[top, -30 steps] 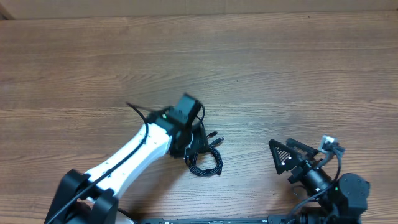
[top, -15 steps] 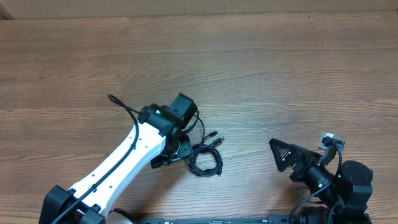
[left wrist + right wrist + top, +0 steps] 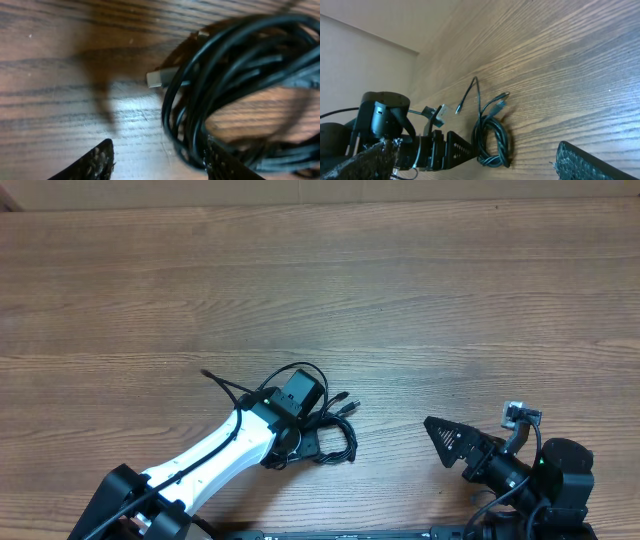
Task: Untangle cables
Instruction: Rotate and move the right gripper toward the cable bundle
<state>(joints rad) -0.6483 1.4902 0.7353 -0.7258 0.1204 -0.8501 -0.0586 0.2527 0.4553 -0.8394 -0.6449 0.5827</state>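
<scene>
Brown wood-grain table (image 3: pixel 400 280), with your white left arm (image 3: pixel 215 455) down at the thin black coiled cables (image 3: pixel 185 120).
Your left gripper (image 3: pixel 157 162) is unclenched, its fingers straddling the coil's edge near the table's front middle. The right gripper (image 3: pixel 447 442) gapes wide, empty, well apart. A silvery plug (image 3: pixel 160 78) pokes out.

The table (image 3: pixel 400 280) was seen from straight above. The cables (image 3: pixel 187 110) were shared by all 3 views, nearest from the left wrist.
</scene>
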